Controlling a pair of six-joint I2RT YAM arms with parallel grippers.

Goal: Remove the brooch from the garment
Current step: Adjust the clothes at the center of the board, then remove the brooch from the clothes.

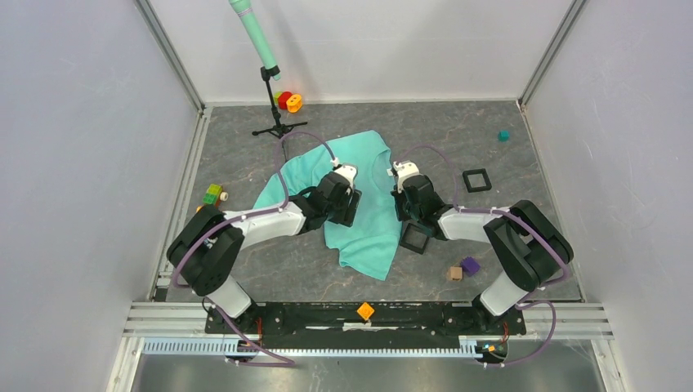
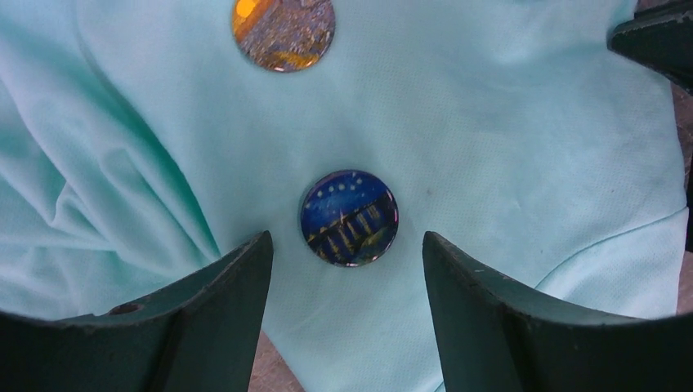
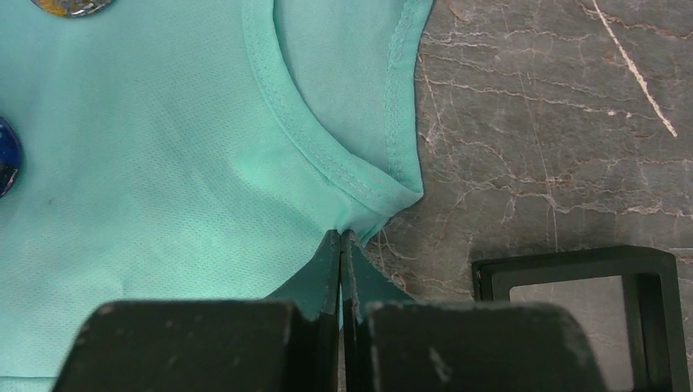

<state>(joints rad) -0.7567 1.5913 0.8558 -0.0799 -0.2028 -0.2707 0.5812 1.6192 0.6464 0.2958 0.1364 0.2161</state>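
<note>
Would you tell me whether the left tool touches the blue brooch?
Apart: the left wrist view shows the garment between the blue brooch and each finger of the left tool.

Tally, tabletop
One garment [image 1: 372, 216]; two round brooches [image 2: 349, 218], one blue, one orange; two black square frames [image 1: 476, 171].

No writing can be read in any view.
The round blue brooch [image 2: 349, 218] on the turquoise-green soft-cloth T-shirt [image 2: 507, 122] carries only a painted night scene with pale dots. The round orange-and-grey brooch [image 2: 283, 33] above it likewise bears a picture, not letters or numbers.
</note>
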